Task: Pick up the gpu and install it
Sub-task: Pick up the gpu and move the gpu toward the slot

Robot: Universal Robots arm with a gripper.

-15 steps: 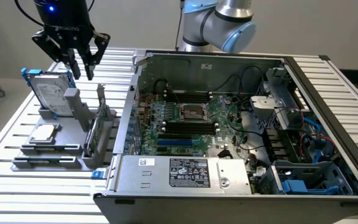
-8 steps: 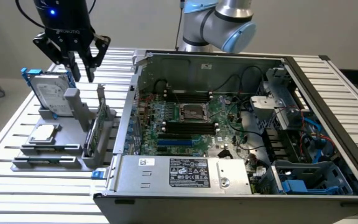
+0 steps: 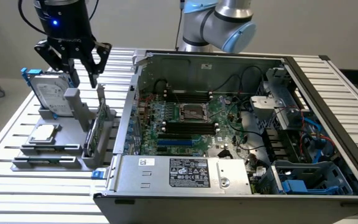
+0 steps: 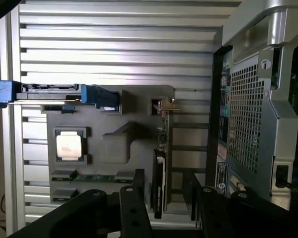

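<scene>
A: Any grip on the gpu (image 3: 97, 130) (image 4: 161, 158) yet?
B: None. Tool (image 3: 84, 80) (image 4: 166, 213) half open, hovering just above the card.
A: And where exactly?
B: On edge in the grey holder (image 3: 73, 105) on the bench (image 3: 42, 196), beside the open computer case (image 3: 309, 79). Pickup and install both left, by the look of it.

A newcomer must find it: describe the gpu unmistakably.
On the exterior view's left of the open computer case, a grey holder sits on the slatted table. The gpu stands on edge at the holder's side nearest the case. Unlike the blue-framed hard drive, the flat square processor and the memory sticks, it is a thin green board with a black cover and silver end bracket.
</scene>
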